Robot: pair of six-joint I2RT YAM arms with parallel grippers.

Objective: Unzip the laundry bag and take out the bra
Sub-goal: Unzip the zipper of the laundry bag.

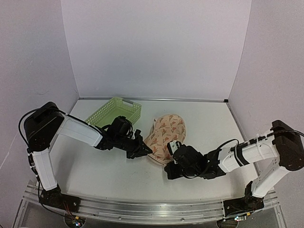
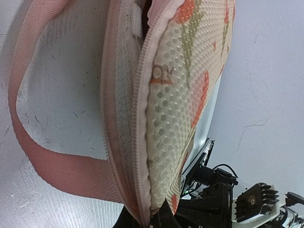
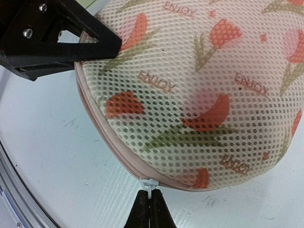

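the laundry bag [image 1: 166, 133] lies on the white tabletop [image 1: 95, 166] about midway between the two arms, domed up rather than flat; it is cream mesh printed with orange-red flowers and the word "enjoy"; a light-green lattice basket [image 1: 114, 112] stands just beside it, to the left and farther back; from overhead the two look apart, though only narrowly.

the left tool [image 1: 144, 151] comes in from the left and is clamped on the bag's near-left edge; its own camera shows the dark fingertips [image 2: 164, 217] pinched on the pink seam where the zipper [image 2: 142, 118] runs; toward the top of that view the zipper seems to part a little, with something pale in the gap; a pink carry strap [image 2: 28, 142] loops out onto the tabletop beside the seam.

the right tool [image 3: 151, 209] reaches in from the right at the bag's near edge; its two fingers are pressed together on the small white zipper pull [image 3: 150, 182], which sits at the nearest point of the pink trim; the left tool's black fingers show at the upper left of that view, touching the bag's rim.

what lies inside the mesh i cannot make out.
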